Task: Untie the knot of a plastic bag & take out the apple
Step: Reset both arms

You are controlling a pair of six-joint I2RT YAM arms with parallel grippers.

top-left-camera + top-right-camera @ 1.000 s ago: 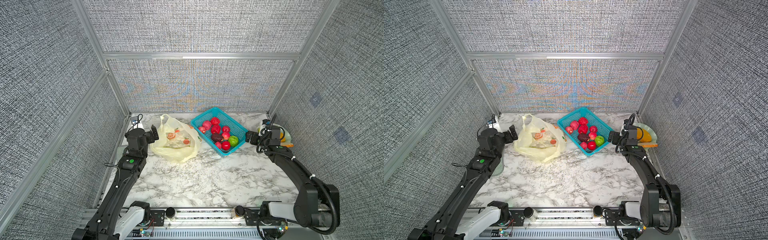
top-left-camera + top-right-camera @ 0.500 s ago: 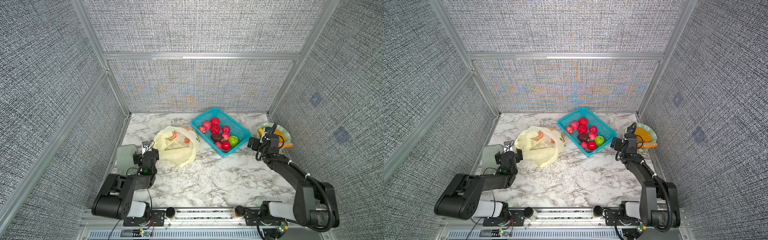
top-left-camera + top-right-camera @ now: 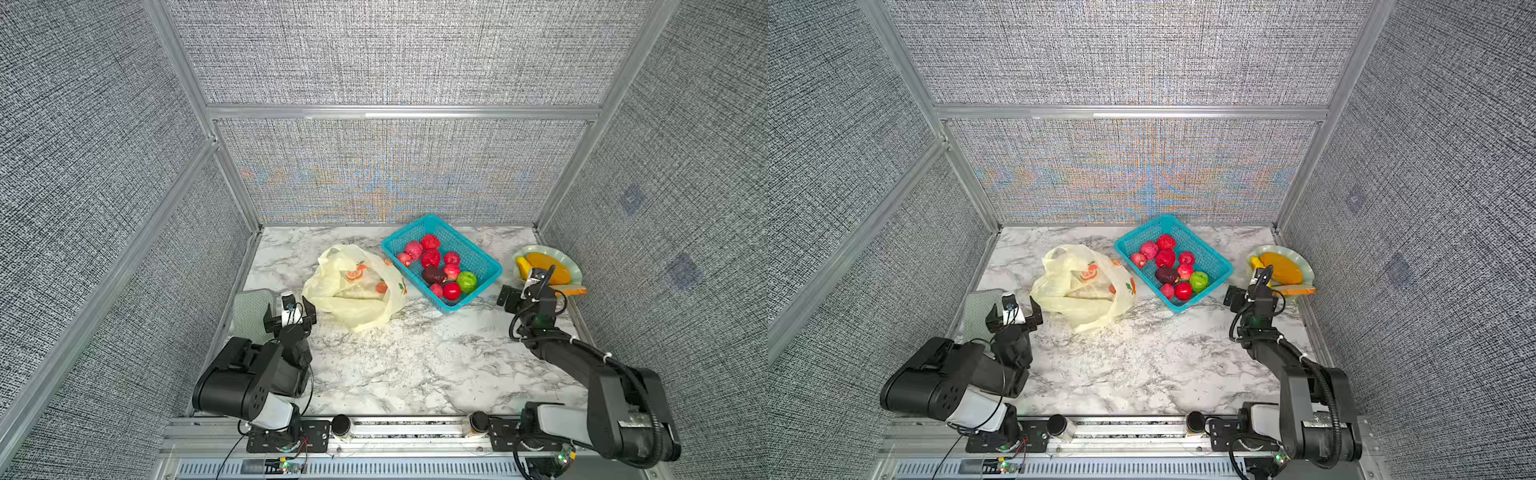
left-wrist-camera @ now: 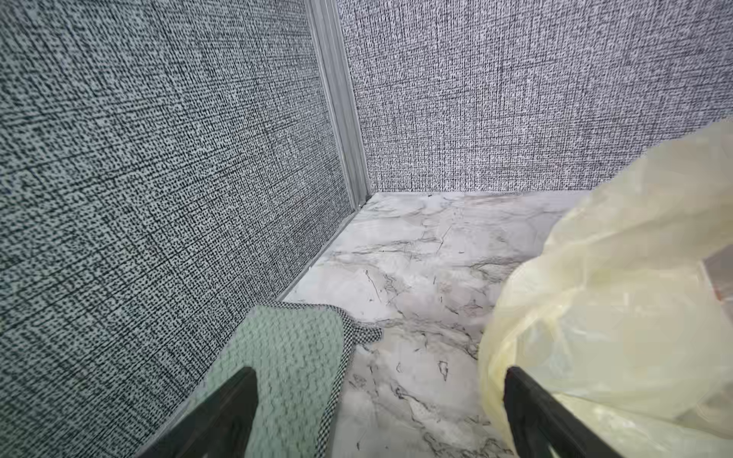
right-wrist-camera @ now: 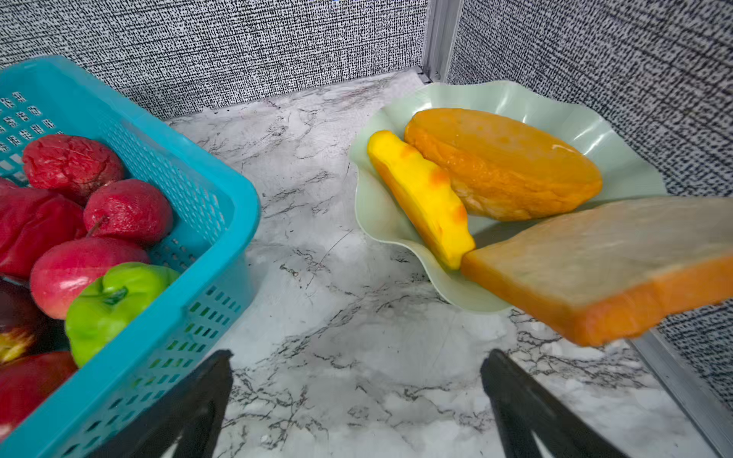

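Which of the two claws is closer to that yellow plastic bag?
Left. The left gripper sits open right beside the bag; the right gripper is beyond the basket, near the plate.

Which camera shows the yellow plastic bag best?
The top views: both show the whole plastic bag, prints included, beside the teal basket. The left wrist view catches only one plain side, close up; the right wrist view misses it entirely.

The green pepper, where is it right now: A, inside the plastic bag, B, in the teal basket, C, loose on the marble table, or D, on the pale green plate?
B: the green pepper sits inside the teal basket, as both top views and the right wrist view show.
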